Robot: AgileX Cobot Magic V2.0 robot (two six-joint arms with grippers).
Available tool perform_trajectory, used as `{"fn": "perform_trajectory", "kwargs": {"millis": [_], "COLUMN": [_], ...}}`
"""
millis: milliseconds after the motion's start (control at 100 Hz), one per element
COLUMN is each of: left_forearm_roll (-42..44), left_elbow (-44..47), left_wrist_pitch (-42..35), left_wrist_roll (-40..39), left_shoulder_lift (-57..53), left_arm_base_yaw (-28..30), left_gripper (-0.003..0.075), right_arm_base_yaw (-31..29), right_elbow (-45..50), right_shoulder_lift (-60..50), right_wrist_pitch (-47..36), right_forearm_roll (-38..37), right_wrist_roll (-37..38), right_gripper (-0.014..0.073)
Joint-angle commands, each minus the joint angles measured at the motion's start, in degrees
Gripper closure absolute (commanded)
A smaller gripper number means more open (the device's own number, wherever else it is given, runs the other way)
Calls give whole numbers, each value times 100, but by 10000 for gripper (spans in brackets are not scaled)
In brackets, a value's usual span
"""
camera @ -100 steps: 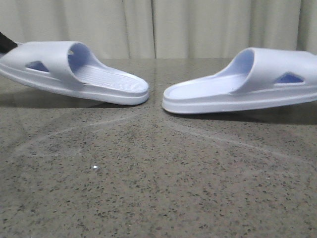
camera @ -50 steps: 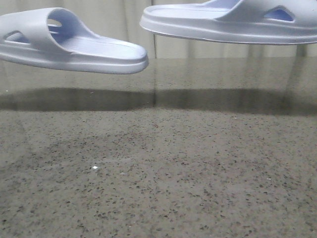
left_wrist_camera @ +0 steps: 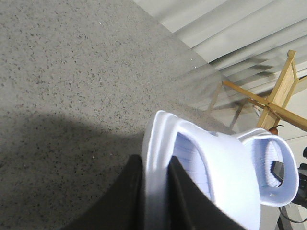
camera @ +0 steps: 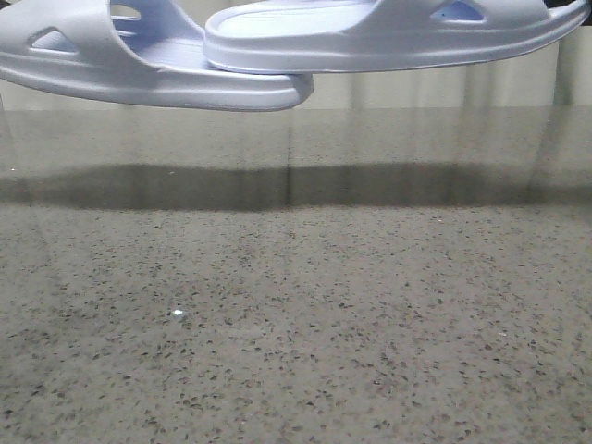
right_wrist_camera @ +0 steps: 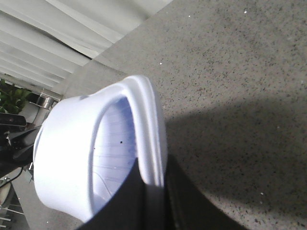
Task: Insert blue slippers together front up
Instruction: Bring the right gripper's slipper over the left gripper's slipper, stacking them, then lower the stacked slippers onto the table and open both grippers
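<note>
Both blue slippers hang in the air above the table. The left slipper [camera: 139, 69] and the right slipper [camera: 388, 37] point their open heel ends at each other. The right one's heel overlaps the left one's heel, a little higher. My left gripper [left_wrist_camera: 156, 191] is shut on the sole rim of the left slipper [left_wrist_camera: 216, 167], one finger under the sole and one on the footbed. My right gripper [right_wrist_camera: 152, 201] is shut the same way on the right slipper [right_wrist_camera: 72, 158]. The right slipper also shows in the left wrist view [left_wrist_camera: 273, 153]. Both grippers are almost out of the front view.
The speckled grey stone table [camera: 296, 314] lies below, with a dark shadow band under the slippers. A pale curtain [camera: 416, 88] hangs behind it. A wooden frame [left_wrist_camera: 283, 91] stands beyond the table's far edge. A potted plant [right_wrist_camera: 12, 96] stands off to the side.
Both slippers have been lifted from the table and brought toward each other. The gap between their heel ends has closed, and the right heel now overlaps the left.
</note>
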Motion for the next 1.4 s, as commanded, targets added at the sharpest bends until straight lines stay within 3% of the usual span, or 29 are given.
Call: {"fn": "perform_trajectory", "kwargs": {"millis": [0,570,970,1230,1310,1390], "left_forearm_roll": [-658,-937,-915,-894,-894,-907], "left_elbow": [-135,284,284,284,284,284], "left_wrist_pitch": [564,564,541,508,465,411], "left_wrist_roll": [-23,110,110,127,127,127], "left_shoulder_lift": [-227,-227,-227,-227,-227,-227], "left_arm_base_yaw": [-36,-567,-568,-568,-554,-462], "left_gripper": [705,705,705,705,705,705], "right_arm_base_yaw": [169,1025,2026,2141,2141,2065], "right_elbow": [-182,-237,-1140,-1401,-1410,-1410], "right_shoulder_lift": [-16,1437,2096,2161,2161,2161], "right_wrist_pitch": [34,257,174,174,255,316], "right_forearm_roll": [308,1010,1104,1083,1070,908], "right_wrist_roll": [-90,-457,-486,-486,-486,-486], "right_gripper": [700,700,700,699,662,554]}}
